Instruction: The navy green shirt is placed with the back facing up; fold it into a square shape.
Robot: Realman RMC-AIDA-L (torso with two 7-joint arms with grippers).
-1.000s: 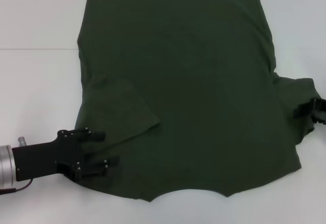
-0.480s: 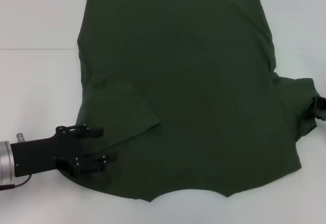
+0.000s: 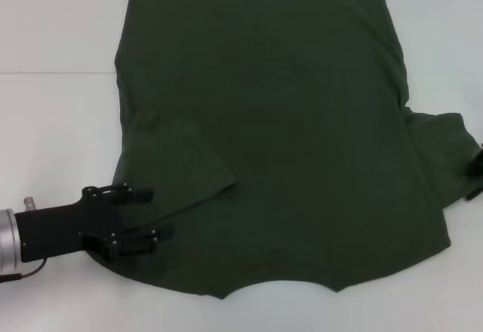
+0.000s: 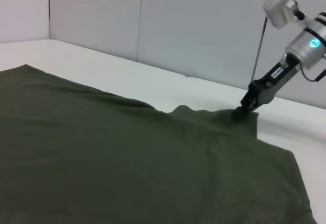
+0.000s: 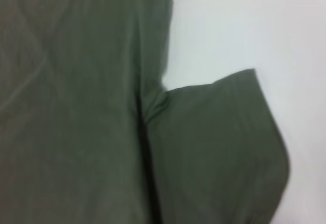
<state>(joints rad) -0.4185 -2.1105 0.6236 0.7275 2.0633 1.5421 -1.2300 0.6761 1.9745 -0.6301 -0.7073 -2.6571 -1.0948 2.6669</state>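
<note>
Here the sleeve-folding step is in hand, at its very start.

The navy green shirt (image 3: 272, 128) lies flat, plain side up, filling the middle of the head view on the white table (image 3: 53, 38), its hem at the top of the frame and its neckline at the bottom. The left gripper (image 3: 143, 215) sits at the lower left of the frame, jaws apart, straddling the shirt's edge by the left sleeve (image 3: 185, 162), which lies turned in over the body. The right gripper (image 4: 243, 108) is at the right edge, at the tip of the spread right sleeve (image 3: 441, 147); its jaws are together. Next, I judge, the right sleeve, already pinched, needs drawing outward before any fold inward.
</note>
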